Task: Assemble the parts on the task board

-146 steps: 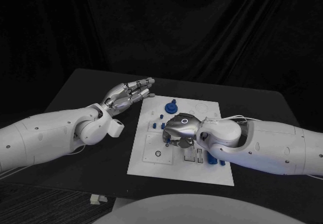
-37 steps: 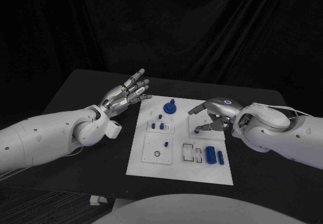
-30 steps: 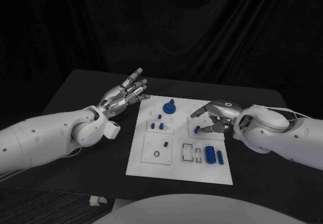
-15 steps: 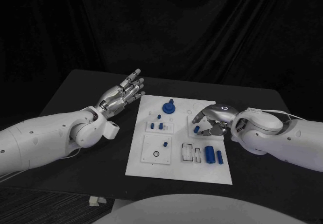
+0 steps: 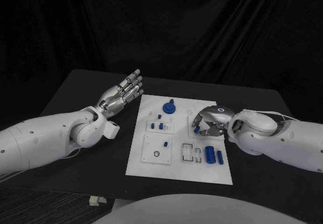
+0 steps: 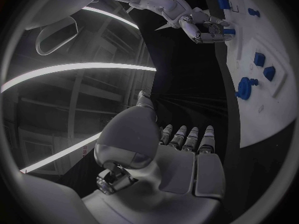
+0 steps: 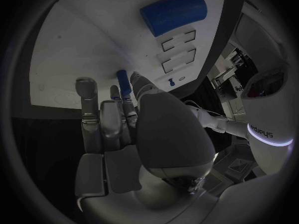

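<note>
The white task board [image 5: 151,161] lies in the middle of the black table. My right hand [image 5: 210,121] hangs low over the board's right middle, fingers curled down. It is closing thumb and fingertips around a small blue peg [image 5: 196,131] [image 7: 123,81], the peg's lower end close to the board. My left hand [image 5: 122,93] [image 6: 181,157] is raised off the board's far left corner, fingers straight and apart, holding nothing. A blue knob part [image 5: 170,108] [image 6: 245,87] stands at the board's far end. Small blue pegs [image 5: 158,125] sit left of centre, and two blue cylinders [image 5: 214,155] lie near the front right.
A black ring [image 5: 157,153] sits in a square plate at the board's front left. White slotted inserts [image 5: 192,153] lie beside the cylinders; the blue cylinders lie nearer to me than my right hand. Bare black table [image 5: 87,88] surrounds the board on all sides.
My right hand has moved left and down over the board to the blue peg, curling tighter. The fingers of my left hand have straightened and drawn closer together.
</note>
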Tool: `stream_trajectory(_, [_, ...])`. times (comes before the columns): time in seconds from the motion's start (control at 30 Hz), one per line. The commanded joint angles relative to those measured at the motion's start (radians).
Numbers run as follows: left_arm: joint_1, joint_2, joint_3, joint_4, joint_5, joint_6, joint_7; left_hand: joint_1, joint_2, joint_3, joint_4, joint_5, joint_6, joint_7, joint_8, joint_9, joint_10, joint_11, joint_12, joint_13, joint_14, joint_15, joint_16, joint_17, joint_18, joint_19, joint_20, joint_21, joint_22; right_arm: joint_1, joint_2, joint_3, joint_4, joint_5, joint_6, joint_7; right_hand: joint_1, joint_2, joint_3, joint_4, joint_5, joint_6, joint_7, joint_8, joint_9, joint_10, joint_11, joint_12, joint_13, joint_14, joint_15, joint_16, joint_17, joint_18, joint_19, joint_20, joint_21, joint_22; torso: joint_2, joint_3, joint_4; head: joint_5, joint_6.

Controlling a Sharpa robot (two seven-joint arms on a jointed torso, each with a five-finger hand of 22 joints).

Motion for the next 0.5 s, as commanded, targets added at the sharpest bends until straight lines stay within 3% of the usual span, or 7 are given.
stream_trajectory(0.03, [-0.002, 0.002, 0.001, 0.002, 0.006, -0.017, 0.037, 0.000, -0.006, 0.005, 0.001, 0.004, 0.001, 0.005, 0.003, 0.001, 0.000, -0.008, -0.003, 0.000, -0.001, -0.009, -0.004, -0.001, 0.020, 0.001, -0.008, -0.006, -0.001, -0.004, 0.003, 0.000, -0.004, -0.021, 0.004, 0.001, 0.012, 0.001, 0.009, -0.007, 0.006, 0.016, -0.001, 0.007, 0.002, 0.018, -0.001, 0.003, -0.002, 0.007, -0.004, 0.004, 0.001, 0.010, 0.007, 0.000, 0.009, 0.077, -0.001, -0.0004, -0.0003, 0.000, 0.000])
stream_trajectory(0.5, [-0.005, 0.000, 0.001, 0.000, 0.006, -0.007, 0.028, 0.001, 0.000, 0.014, 0.001, 0.013, 0.011, -0.003, 0.004, 0.003, 0.000, -0.002, -0.011, -0.002, -0.001, 0.002, -0.004, -0.001, 0.020, 0.001, -0.004, -0.006, -0.001, -0.007, -0.006, 0.001, 0.008, -0.040, -0.037, 0.001, 0.059, -0.009, 0.096, -0.037, -0.008, 0.112, -0.018, 0.021, 0.018, 0.151, -0.031, -0.024, -0.003, 0.017, -0.030, 0.000, -0.003, 0.006, 0.021, -0.025, 0.050, 0.083, -0.003, -0.0002, -0.0007, 0.006, 0.000])
